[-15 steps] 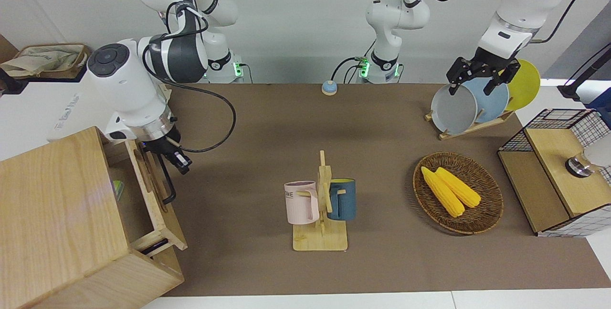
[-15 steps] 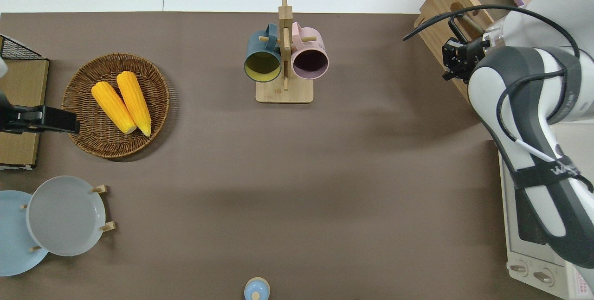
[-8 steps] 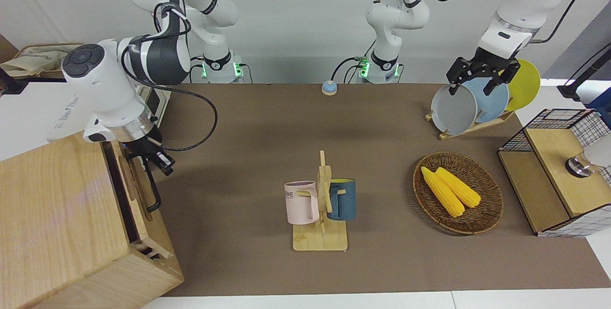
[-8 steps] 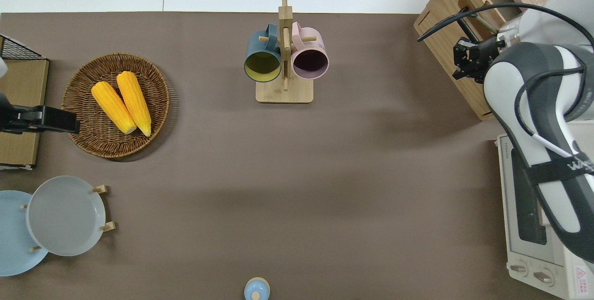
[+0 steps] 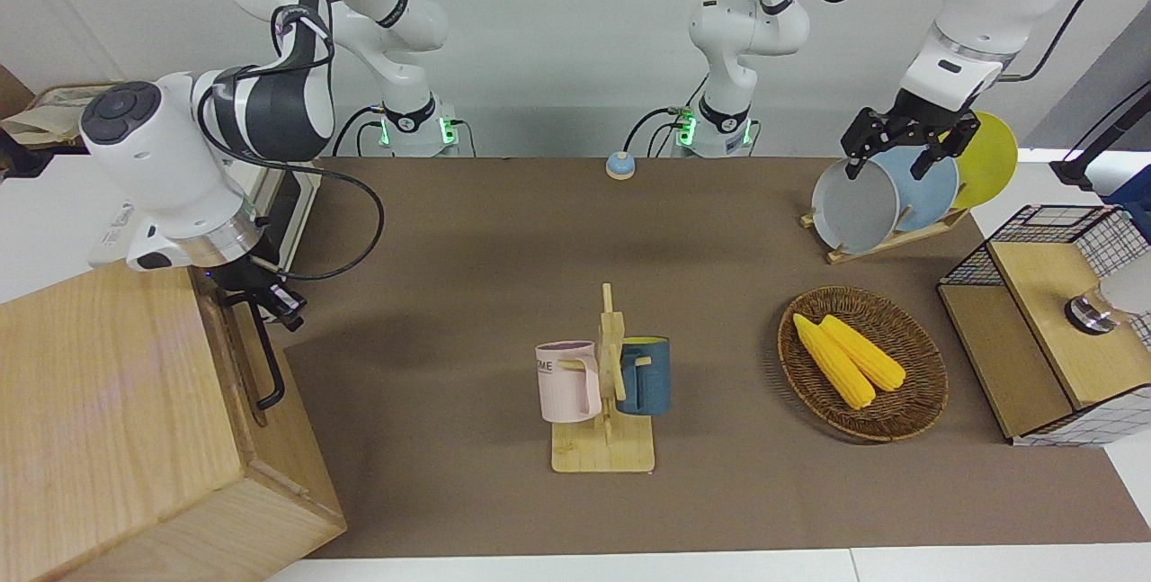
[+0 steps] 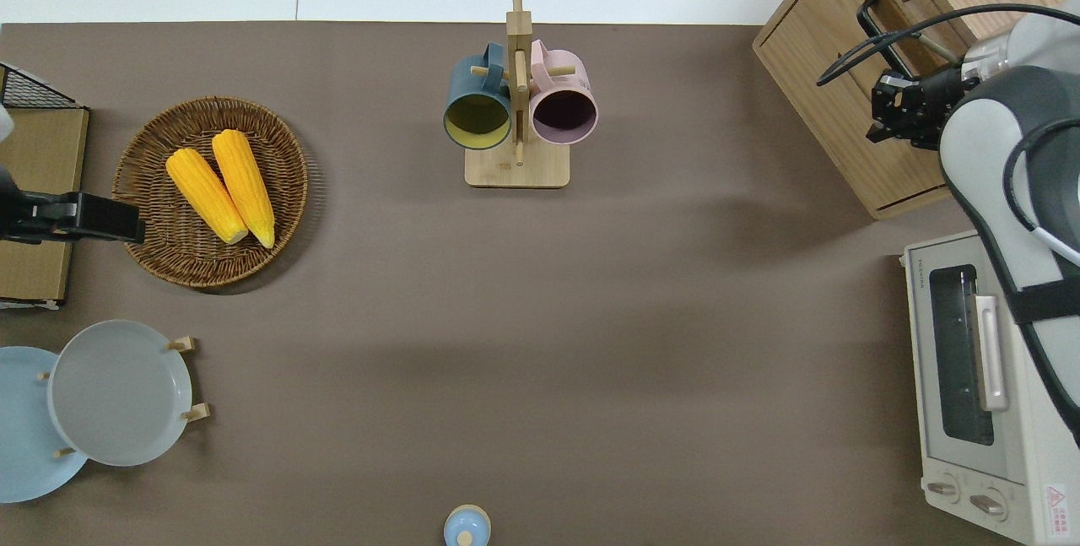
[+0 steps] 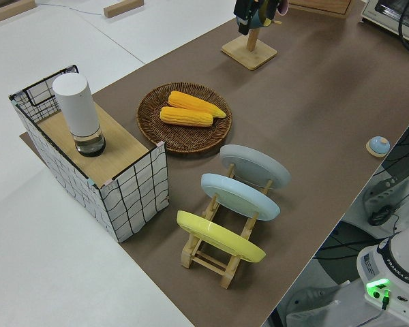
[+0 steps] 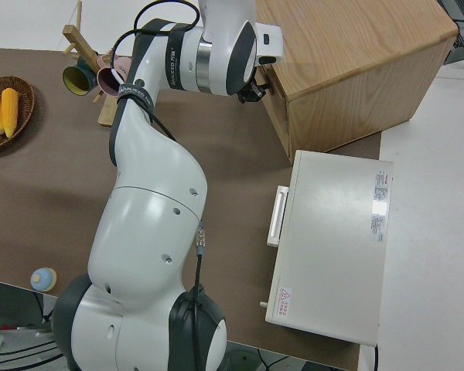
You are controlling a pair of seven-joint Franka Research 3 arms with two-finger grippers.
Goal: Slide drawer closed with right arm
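Brown tabletop [image 6: 641, 318] carrying a wooden cabinet [image 6: 844, 90] and white toaster oven [image 6: 987, 386] at the right arm's end; a mug stand [image 6: 516, 166] mid-table; a wicker basket [image 6: 160, 251], plate rack [image 5: 886, 240] and wire-mesh box [image 5: 1016, 366] toward the left arm's end; a small blue button [image 6: 467, 527] nearest the robots.

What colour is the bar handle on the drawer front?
Black; the drawer's bar handle shows best in the front view.

right arm [image 5: 180, 177] extended, wrist bent down | right hand [image 5: 270, 299] low | left arm parked
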